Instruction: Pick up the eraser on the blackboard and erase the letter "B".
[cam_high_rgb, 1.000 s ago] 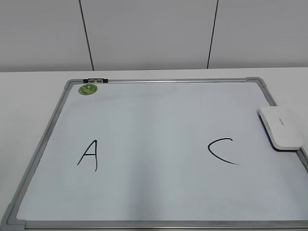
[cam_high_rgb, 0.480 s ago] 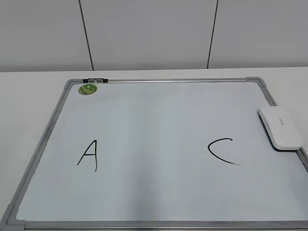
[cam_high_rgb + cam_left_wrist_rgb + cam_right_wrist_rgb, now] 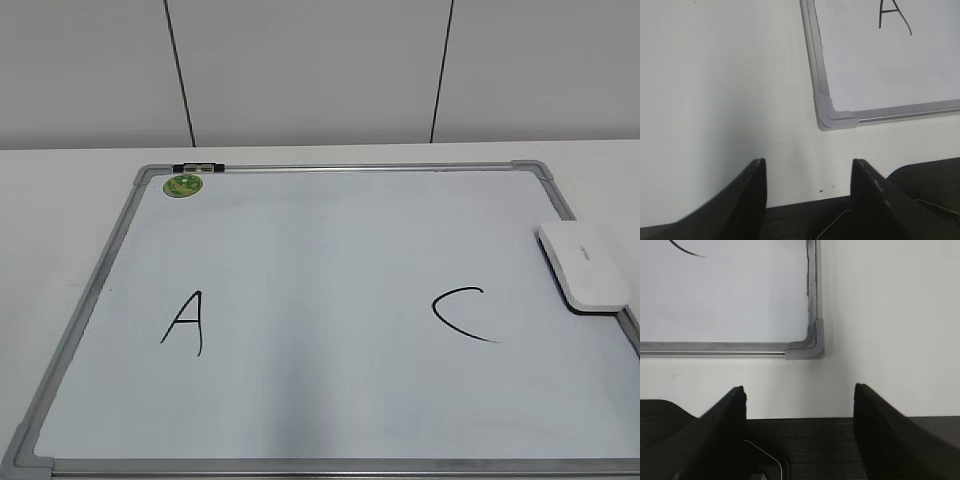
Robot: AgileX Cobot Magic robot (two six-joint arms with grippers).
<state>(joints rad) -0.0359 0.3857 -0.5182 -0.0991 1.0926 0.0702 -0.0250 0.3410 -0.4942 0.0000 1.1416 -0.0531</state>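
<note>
The blackboard (image 3: 330, 300) is a white dry-erase board with a grey frame, lying flat on the table. It bears a black "A" (image 3: 185, 322) at the left and a black "C" (image 3: 460, 315) at the right. No letter "B" shows between them. The white eraser (image 3: 585, 265) lies on the board's right edge. The left gripper (image 3: 808, 167) is open and empty over the table near the board's front-left corner (image 3: 832, 115). The right gripper (image 3: 800, 392) is open and empty near the front-right corner (image 3: 812, 345). Neither gripper shows in the exterior view.
A small round green magnet (image 3: 183, 185) sits at the board's back-left corner, beside a black clip (image 3: 197, 167) on the frame. A white table (image 3: 60, 200) surrounds the board. A grey panelled wall (image 3: 320, 70) stands behind.
</note>
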